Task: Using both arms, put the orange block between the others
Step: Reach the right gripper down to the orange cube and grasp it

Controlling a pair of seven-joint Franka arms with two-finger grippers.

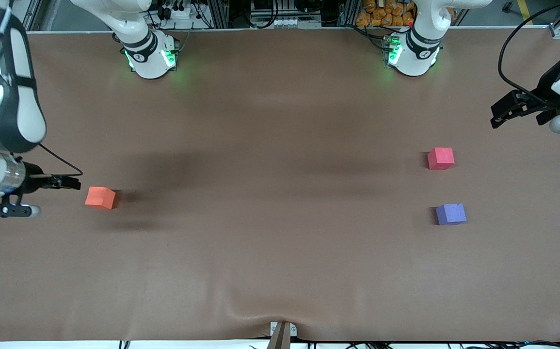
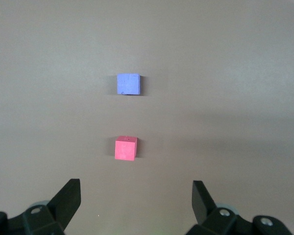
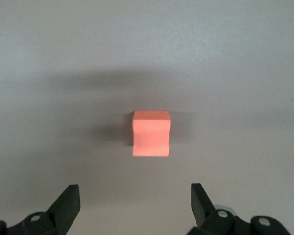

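The orange block (image 1: 100, 197) sits alone on the brown desk (image 1: 270, 218), toward the right arm's end. The right tool (image 3: 134, 200) hangs in the air close beside it. Its fingers are spread wide and it holds nothing.

Well apart, toward the left arm's end of the desk, sit the two other blocks. The red-pink block (image 1: 440, 158) is farther from the front camera. The purple-blue block (image 1: 450, 214) is nearer to it. There is a gap between them.

The left tool (image 2: 136, 196) hangs up over the desk edge near the red-pink block. It is wide open too, with nothing in it.
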